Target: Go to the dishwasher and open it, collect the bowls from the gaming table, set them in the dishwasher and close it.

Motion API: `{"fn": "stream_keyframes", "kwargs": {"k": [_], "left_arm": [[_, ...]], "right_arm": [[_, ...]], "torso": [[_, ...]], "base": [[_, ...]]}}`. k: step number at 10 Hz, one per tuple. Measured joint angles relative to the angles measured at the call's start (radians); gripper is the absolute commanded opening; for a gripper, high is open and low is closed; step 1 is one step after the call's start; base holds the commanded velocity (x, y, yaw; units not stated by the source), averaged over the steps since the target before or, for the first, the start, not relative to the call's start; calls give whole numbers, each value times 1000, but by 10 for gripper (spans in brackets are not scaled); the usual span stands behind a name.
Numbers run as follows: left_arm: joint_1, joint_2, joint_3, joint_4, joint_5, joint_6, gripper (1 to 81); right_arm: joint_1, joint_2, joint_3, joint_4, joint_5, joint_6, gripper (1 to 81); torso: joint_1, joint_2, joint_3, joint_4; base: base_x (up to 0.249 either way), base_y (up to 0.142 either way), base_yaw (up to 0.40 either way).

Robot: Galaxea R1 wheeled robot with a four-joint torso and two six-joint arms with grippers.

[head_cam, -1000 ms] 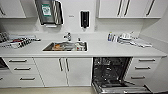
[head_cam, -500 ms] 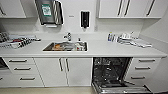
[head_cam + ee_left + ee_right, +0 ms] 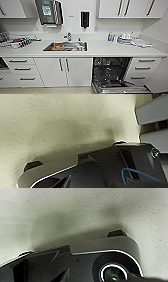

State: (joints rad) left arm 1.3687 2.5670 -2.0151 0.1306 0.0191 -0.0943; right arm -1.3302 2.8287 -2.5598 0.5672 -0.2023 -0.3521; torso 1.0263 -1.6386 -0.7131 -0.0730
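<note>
While the head camera faces the kitchen wall, the long white countertop (image 3: 100, 51) runs clear across the middle, with flat white wall cupboards (image 3: 125, 8) above from 10 to 2 o'clock. Under the counter at about 5 o'clock sits the dishwasher (image 3: 111, 72), wide open, door dropped flat toward the floor and dark wire racks showing inside (nothing blue in there that I can make out). White drawers with bar handles (image 3: 142, 71) sit just to its 3 o'clock side, white cabinet doors (image 3: 63, 71) at 6. Dead centre is the stainless steel sink (image 3: 66, 46) with some cluttered stuff in it, too blurry to name. Black wall dispenser (image 3: 85, 18) at 12. Both wrist cams look down at speckled pale flooring (image 3: 50, 124) over dark robot housing; can't tell whether either pincer is spread or pressed together.
</note>
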Motion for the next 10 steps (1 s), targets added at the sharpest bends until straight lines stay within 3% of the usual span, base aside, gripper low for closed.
{"fn": "stream_keyframes", "kwargs": {"k": [4,10], "left_arm": [[44,97,-168,0,-60,1,811],[61,128,-179,0,-87,1,811]], "right_arm": [[-47,61,-61,0,52,-48,811],[-79,90,-66,0,70,-58,811]], "torso": [[-15,21,0,0],[-146,226,0,0]], "base": [[0,0,0],[0,0,0]]}}
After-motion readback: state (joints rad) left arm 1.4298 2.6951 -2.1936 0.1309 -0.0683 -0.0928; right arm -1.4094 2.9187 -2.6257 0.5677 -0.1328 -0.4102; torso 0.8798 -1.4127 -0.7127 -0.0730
